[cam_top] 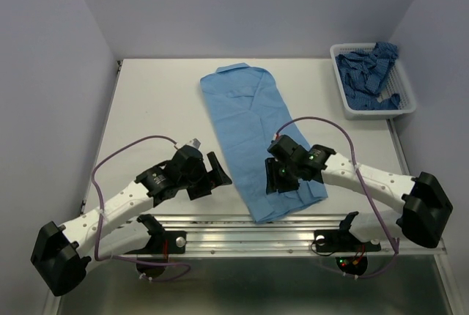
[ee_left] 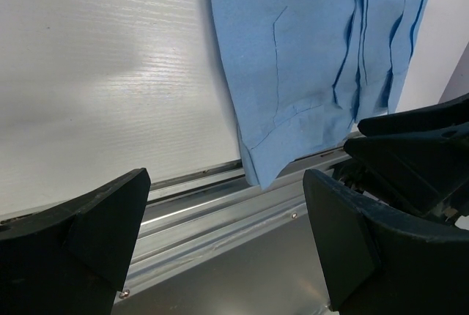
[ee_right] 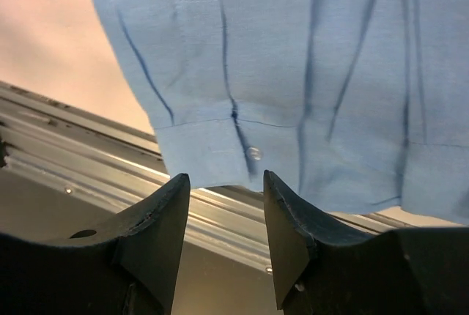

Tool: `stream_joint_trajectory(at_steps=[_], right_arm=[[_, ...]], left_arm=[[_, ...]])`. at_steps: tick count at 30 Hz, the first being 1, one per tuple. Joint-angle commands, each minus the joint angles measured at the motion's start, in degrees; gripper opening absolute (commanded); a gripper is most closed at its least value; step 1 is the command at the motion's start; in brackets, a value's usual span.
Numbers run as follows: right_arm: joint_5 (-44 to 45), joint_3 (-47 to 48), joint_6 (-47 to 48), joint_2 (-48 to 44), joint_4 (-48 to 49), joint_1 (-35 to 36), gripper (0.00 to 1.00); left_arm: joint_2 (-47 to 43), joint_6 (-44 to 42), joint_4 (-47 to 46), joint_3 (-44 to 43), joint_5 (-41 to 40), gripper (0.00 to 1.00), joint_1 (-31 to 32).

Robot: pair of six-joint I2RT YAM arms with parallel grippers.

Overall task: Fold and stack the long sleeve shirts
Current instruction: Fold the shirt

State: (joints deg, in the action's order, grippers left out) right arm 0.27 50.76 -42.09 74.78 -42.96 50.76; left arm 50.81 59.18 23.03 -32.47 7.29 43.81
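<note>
The plain light sky-blue shirt (cam_top: 253, 135) lies flat mid-table with its sleeves turned in. Its long axis runs from the collar at the far side to the hem at the near edge, where the cloth laps over the metal rail (cam_top: 220, 225). The right gripper (ee_right: 226, 179) hovers over the hem's left part, jaws parted a little and holding nothing, with a buttoned cuff just ahead of them. The left gripper (ee_left: 227, 176) sits just beside the shirt's left edge, jaws spread wide and empty, the hem corner between and beyond them. The right arm is nearer, so gripping and shifting the cuff likely comes next. The darker patterned shirt (cam_top: 370, 69) is bunched in the white mesh basket (cam_top: 377, 115) at the far right.
</note>
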Motion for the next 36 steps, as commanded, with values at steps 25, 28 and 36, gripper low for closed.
stream_joint_trajectory(at_steps=[25, 28, 36], right_arm=[[-7.7, 1.4, 1.8, 5.8, 5.0, 3.4, 0.01], [-4.1, 7.4, 1.8, 3.8, -1.2, 3.4, 0.01], [3.5, 15.5, 1.2, 0.9, -14.1, 3.4, 0.01]], left_arm=[[-2.3, 0.1, 0.9, -0.2, -0.3, 0.99, -0.1], [-2.6, -0.1, 0.5, -0.4, -0.4, 0.99, -0.1], [-1.6, -0.6, -1.5, -0.3, 0.4, 0.99, -0.1]])
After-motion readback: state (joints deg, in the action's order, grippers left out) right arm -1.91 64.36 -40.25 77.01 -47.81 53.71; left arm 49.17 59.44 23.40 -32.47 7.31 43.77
